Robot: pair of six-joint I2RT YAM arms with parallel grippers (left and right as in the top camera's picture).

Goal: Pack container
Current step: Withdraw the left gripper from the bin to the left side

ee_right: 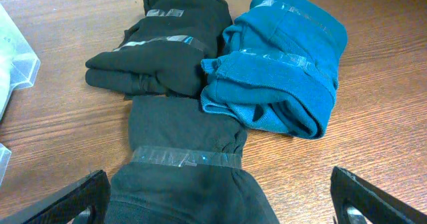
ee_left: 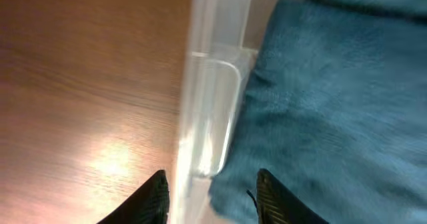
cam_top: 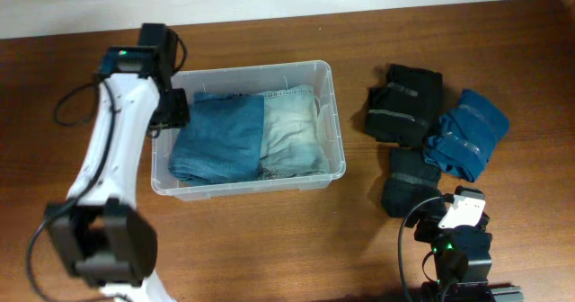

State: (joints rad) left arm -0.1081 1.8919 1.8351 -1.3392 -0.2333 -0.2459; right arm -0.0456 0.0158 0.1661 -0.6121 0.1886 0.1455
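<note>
The clear container (cam_top: 337,122) stands mid-table with a folded blue cloth (cam_top: 218,138) and a pale denim one (cam_top: 289,131) inside. My left gripper (ee_left: 212,197) is open at the container's left wall (ee_left: 210,111), one finger outside and one inside above the blue cloth (ee_left: 333,104). My right gripper (ee_right: 219,199) is open wide and low over a taped black bundle (ee_right: 187,184). Beyond it lie another black bundle (ee_right: 167,44) and a blue bundle (ee_right: 287,71); all show in the overhead view (cam_top: 409,181), (cam_top: 404,102), (cam_top: 467,133).
The wooden table (cam_top: 296,248) runs to a pale wall at the back. The left arm (cam_top: 108,167) reaches along the table's left side. A corner of the container (ee_right: 13,64) shows at the left of the right wrist view.
</note>
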